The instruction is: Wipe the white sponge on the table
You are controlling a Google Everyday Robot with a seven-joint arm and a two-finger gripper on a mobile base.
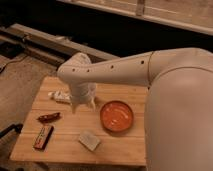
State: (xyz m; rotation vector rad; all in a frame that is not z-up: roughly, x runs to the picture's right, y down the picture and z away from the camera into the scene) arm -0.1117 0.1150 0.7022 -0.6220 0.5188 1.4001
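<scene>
The white sponge (89, 140) is a small pale squarish pad lying flat near the front edge of the table (120, 147), left of and in front of the orange bowl (116, 115). The table has a light tan plank top. My white arm reaches in from the right. My gripper (83, 106) hangs over the back middle of the table, pointing down, behind the sponge and apart from it.
A long white tube-like object (59, 96) lies at the back left, partly behind the gripper. A small reddish-brown packet (49, 118) and a dark rectangular bar (43, 137) lie at the left. Dark floor and rails surround the table.
</scene>
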